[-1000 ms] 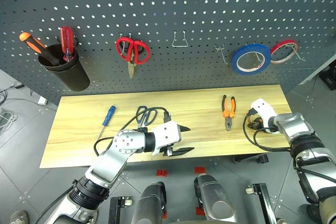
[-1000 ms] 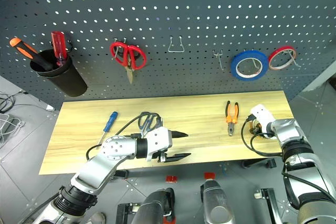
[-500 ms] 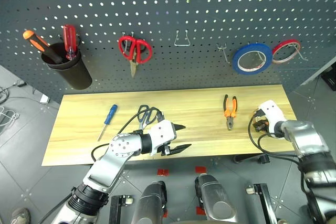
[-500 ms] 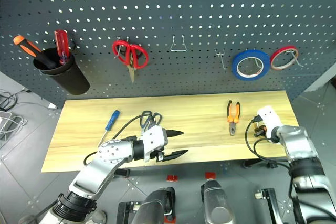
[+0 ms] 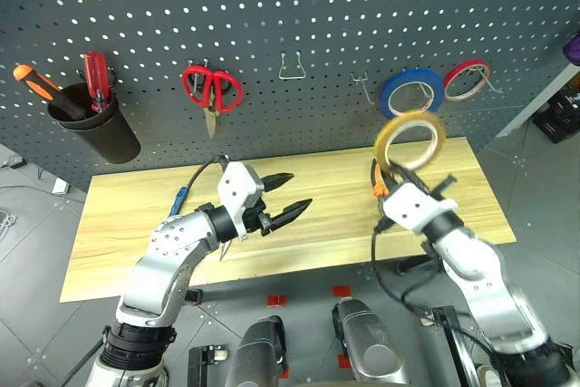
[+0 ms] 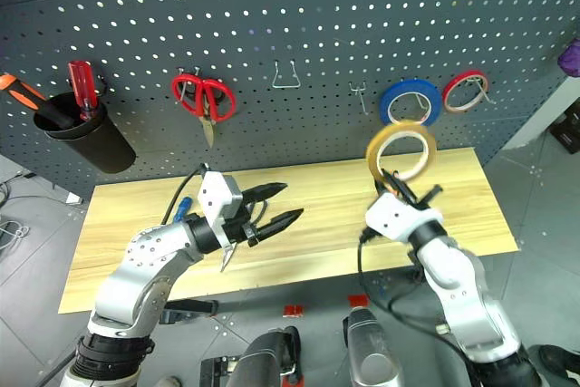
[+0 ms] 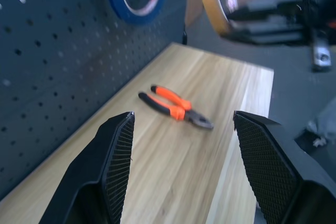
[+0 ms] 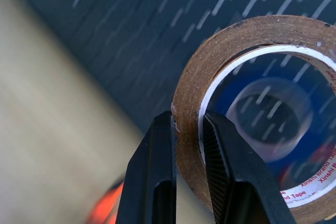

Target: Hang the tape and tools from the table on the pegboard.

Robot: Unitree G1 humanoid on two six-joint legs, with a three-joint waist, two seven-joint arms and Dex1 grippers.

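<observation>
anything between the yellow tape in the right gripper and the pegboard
Nothing visible does. The right gripper holds the yellow tape up in open air in front of the pegboard, just below the hanging blue roll. An empty hook sits to its left.

1. We see a grey tiled floor (image 5: 36, 251) running under and around the work area, with pale joints between the large tiles.
2. At the left edge, a white cable (image 5: 7, 221) lies on the floor.
3. At the far right, the dark wall panel ends and a lighter grey wall (image 5: 544, 101) stands beside it.
4. Something purple (image 5: 572, 46) shows at the right edge, too cropped for us to identify.
5. Even, soft light falls on the scene, with no hard shadows on the floor.
</observation>
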